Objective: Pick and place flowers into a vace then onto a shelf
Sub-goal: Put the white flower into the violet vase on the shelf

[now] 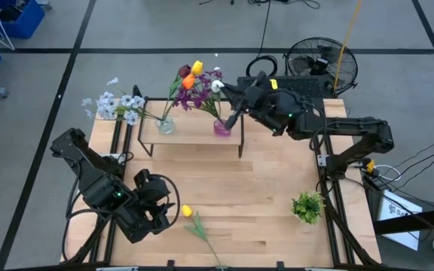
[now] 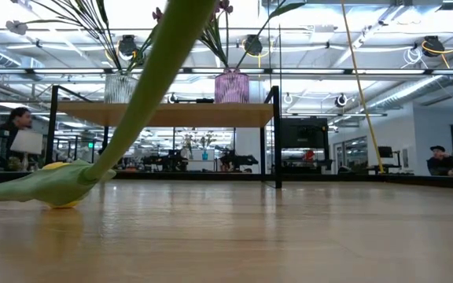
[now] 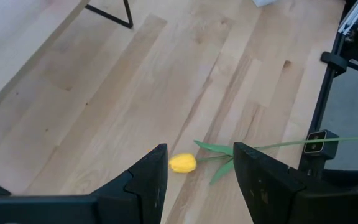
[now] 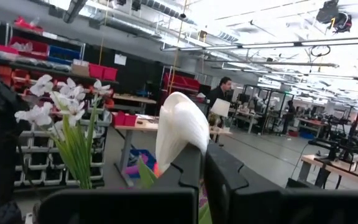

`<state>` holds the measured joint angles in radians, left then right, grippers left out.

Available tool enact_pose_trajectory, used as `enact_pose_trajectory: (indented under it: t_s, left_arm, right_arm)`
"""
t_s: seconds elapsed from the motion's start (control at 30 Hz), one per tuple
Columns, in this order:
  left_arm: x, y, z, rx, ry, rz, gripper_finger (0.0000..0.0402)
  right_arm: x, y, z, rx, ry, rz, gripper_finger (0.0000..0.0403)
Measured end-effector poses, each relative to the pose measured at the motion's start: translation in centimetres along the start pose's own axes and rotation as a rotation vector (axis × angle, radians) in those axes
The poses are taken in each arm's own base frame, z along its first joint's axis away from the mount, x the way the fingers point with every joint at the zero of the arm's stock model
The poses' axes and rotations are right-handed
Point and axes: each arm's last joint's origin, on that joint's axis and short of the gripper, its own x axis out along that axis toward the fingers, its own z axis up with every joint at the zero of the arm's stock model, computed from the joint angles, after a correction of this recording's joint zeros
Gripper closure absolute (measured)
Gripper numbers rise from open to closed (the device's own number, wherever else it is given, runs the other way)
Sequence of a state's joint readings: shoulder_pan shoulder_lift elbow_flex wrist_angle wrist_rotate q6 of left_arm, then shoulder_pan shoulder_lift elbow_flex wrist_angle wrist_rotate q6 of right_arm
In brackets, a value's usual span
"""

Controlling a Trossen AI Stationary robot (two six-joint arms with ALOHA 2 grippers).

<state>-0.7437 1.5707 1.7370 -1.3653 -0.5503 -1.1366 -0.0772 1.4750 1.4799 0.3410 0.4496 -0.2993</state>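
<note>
A white tulip (image 4: 180, 134) stands up just past my right gripper (image 4: 202, 163), which is shut on it above the shelf (image 1: 194, 134), over the pink vase (image 1: 222, 126). That vase holds purple flowers (image 1: 206, 81). A clear vase (image 1: 166, 124) holds orange, yellow and dark red tulips (image 1: 190, 75) and pale blue-white sprays (image 1: 115, 104). A yellow tulip (image 1: 187, 212) lies flat on the table near its front edge, its stem running to the near edge. My left gripper (image 3: 197, 171) is open just left of the yellow head (image 3: 182, 163), above it. My right gripper holds the white tulip just below its head (image 4: 188, 152), between its two fingers. The fingers hide the stem and the place of contact. The head stands upright above the fingertips, lifted clear of the table.
A short leafy green tuft (image 1: 307, 205) stands at the table's right side. The shelf's black legs (image 2: 277, 134) stand at the far middle of the table. Bare wood lies between shelf and yellow tulip. A fan (image 1: 319, 64) and people show beyond the table.
</note>
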Motion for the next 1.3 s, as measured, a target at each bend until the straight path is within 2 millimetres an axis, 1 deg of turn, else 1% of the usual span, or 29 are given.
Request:
enact_pose_trajectory:
  t_s: [0.3, 0.4, 0.57, 0.97, 1.07, 1.3]
  left_arm:
    - [0.0, 0.0, 0.0, -0.001, 0.000, 0.000, 0.0215]
    - [0.0, 0.0, 0.0, -0.001, -0.001, 0.000, 0.0215]
    - [0.1, 0.0, 0.1, -0.005, -0.001, 0.002, 0.0215]
    - [0.1, 0.0, 0.1, -0.021, -0.002, 0.001, 0.0215]
    - [0.1, 0.0, 0.1, -0.021, -0.002, 0.001, 0.0215]
    - [0.1, 0.0, 0.1, -0.018, -0.002, 0.001, 0.0215]
  right_arm:
    - [-1.2, -1.1, 1.6, 0.029, -0.024, -0.007, 0.0403]
    - [-1.4, -1.2, 1.5, 0.063, 0.004, 0.004, 0.0403]
    - [-1.2, -0.8, 0.7, 0.052, 0.054, 0.020, 0.0403]
    - [-1.2, -0.6, 0.1, 0.044, 0.107, 0.033, 0.0403]
    - [-1.3, -0.4, -0.8, 0.070, 0.158, 0.042, 0.0403]
    - [-1.5, 0.3, -3.1, 0.028, 0.196, 0.054, 0.0398]
